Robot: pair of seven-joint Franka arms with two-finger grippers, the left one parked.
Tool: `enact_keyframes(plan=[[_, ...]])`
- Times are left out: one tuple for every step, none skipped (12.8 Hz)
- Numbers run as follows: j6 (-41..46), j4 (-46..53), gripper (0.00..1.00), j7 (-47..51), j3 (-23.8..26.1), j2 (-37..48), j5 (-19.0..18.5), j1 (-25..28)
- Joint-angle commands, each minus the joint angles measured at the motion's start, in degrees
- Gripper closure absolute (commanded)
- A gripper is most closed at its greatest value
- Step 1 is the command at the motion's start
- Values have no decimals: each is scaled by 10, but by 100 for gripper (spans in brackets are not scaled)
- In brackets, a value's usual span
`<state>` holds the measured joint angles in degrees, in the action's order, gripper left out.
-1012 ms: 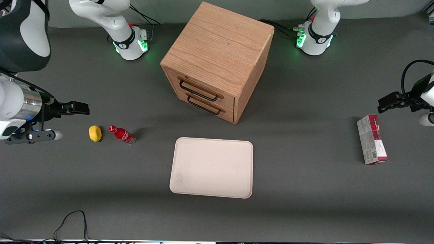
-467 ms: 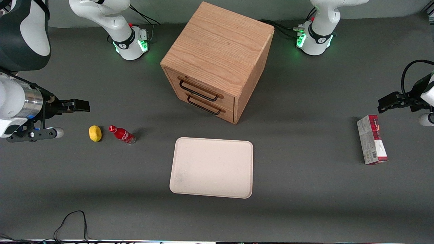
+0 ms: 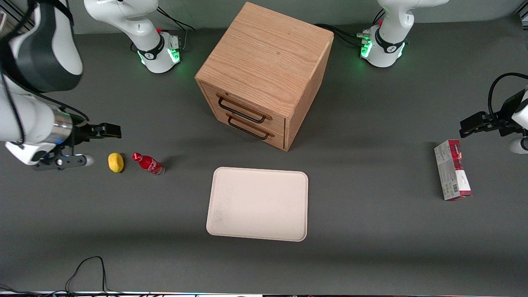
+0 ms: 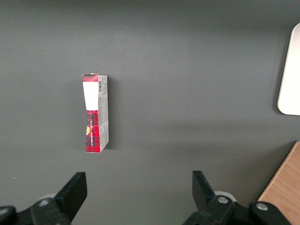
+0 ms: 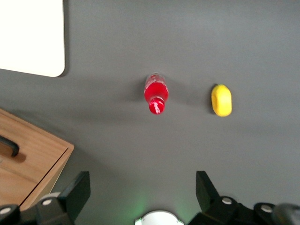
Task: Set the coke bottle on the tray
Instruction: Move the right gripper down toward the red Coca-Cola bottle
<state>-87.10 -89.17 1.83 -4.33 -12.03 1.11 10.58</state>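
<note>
The coke bottle [image 3: 148, 163], small, glossy red with a red cap, is on the grey table beside a yellow lemon [image 3: 116, 162]. It also shows in the right wrist view [image 5: 156, 93], apart from the fingers. The cream-white tray [image 3: 258, 203] lies flat and bare, nearer the front camera than the wooden cabinet; one corner of it shows in the right wrist view [image 5: 28, 37]. My right gripper [image 3: 108, 131] hangs open and empty above the table, a little farther from the camera than the lemon, toward the working arm's end from the bottle. Its midpoint in the wrist view [image 5: 142, 183] is over bare table.
A wooden two-drawer cabinet [image 3: 264, 70] stands at the table's middle, its drawers shut; its corner shows in the right wrist view [image 5: 28, 157]. The lemon shows there too [image 5: 221, 100]. A red-and-grey carton [image 3: 452, 175] lies toward the parked arm's end.
My right arm has moved a little toward the lemon and bottle, the gripper still open. The bottle, lemon and tray have not moved.
</note>
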Motion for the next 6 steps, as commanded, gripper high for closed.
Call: enact_keyframes(plan=[[-137,-147,0,5,-2,40,1,8],[-180,-171,0,5,-2,37,0,8],[-216,-193,0,5,-2,32,0,8],[-244,-213,0,4,-2,30,0,8],[-268,-232,0,-7,-2,30,0,8],[-285,-248,0,-13,-2,30,-1,8]])
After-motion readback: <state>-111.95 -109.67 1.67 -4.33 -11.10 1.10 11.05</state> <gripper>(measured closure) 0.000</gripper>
